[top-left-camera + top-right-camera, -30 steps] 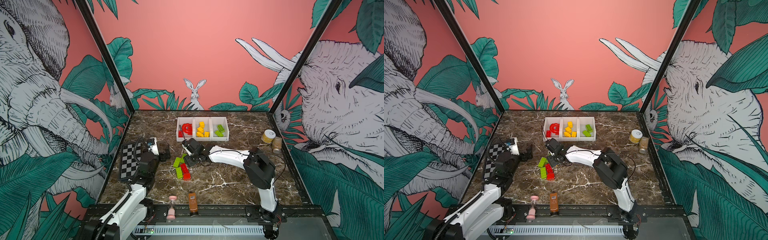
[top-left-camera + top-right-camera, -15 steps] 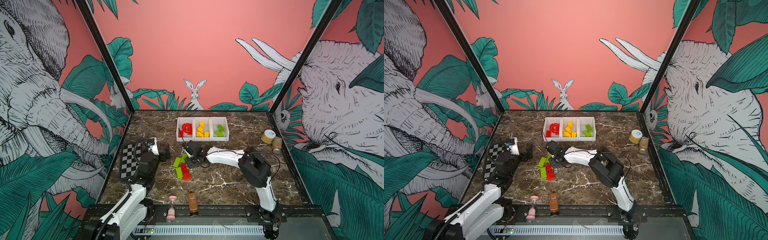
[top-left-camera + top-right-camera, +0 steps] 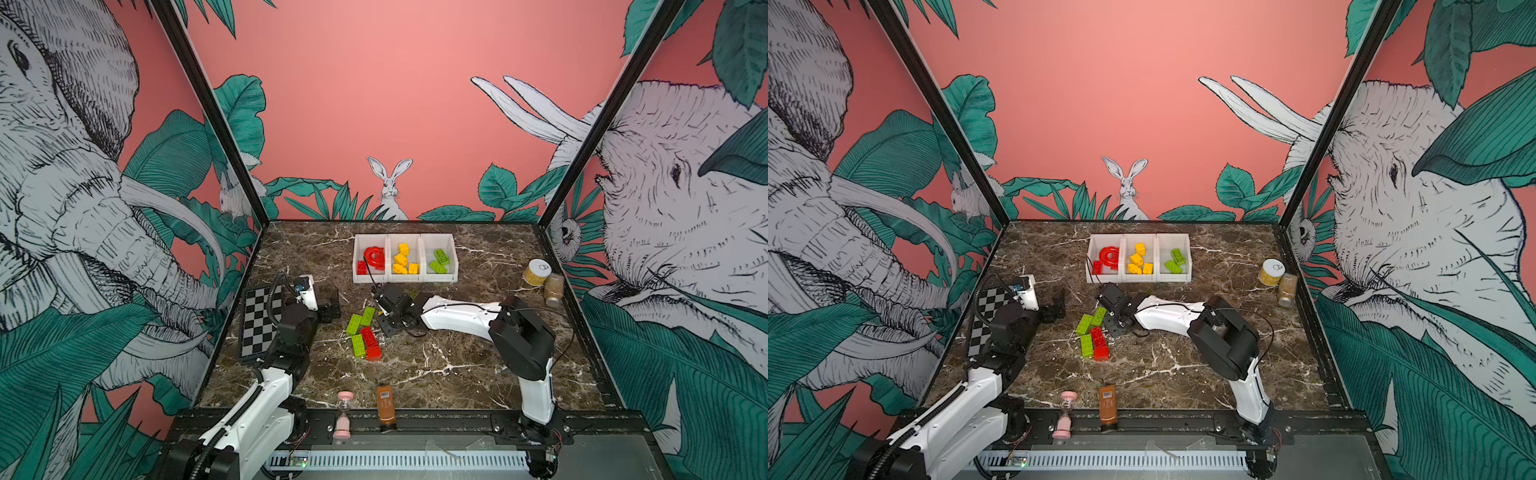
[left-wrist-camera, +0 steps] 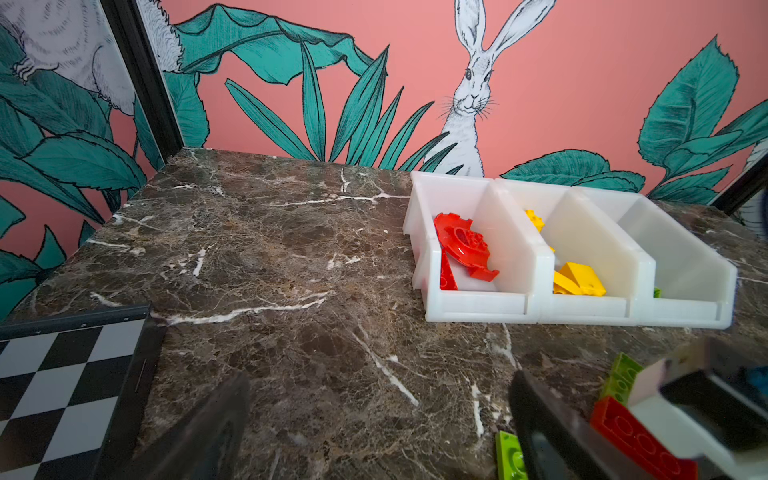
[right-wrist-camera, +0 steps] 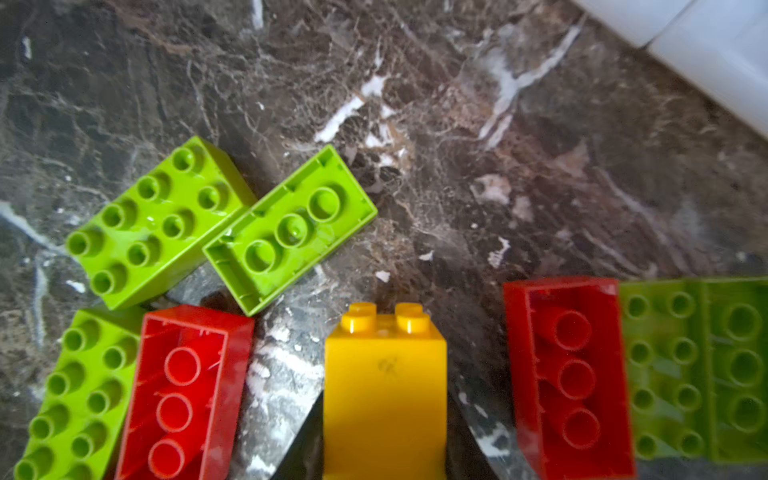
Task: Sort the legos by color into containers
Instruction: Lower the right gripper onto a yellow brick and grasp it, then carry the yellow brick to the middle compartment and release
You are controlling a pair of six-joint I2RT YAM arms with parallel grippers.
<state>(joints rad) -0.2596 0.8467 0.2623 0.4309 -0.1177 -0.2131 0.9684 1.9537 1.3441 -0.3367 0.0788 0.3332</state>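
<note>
My right gripper (image 5: 384, 436) is shut on an upright yellow lego (image 5: 384, 386), with a dark finger against each side. Around it on the marble lie green legos (image 5: 158, 220) and red legos (image 5: 183, 395). In both top views this gripper (image 3: 384, 311) reaches low over the loose pile (image 3: 363, 334) in front of the containers (image 3: 405, 277). The bins hold a red arch (image 3: 374, 257), yellow legos (image 3: 402, 262) and green legos (image 3: 440, 259). My left gripper (image 4: 374, 432) stands open over bare marble left of the pile, nothing between its fingers.
A checkered board (image 3: 259, 324) lies at the table's left edge beside the left arm. A brown bottle (image 3: 385, 405) and a pink hourglass (image 3: 344, 415) stand at the front edge. Two jars (image 3: 537, 272) stand at the right side.
The right gripper's jaws have closed in on the yellow lego while it stayed low at the pile. The left arm has not moved.
</note>
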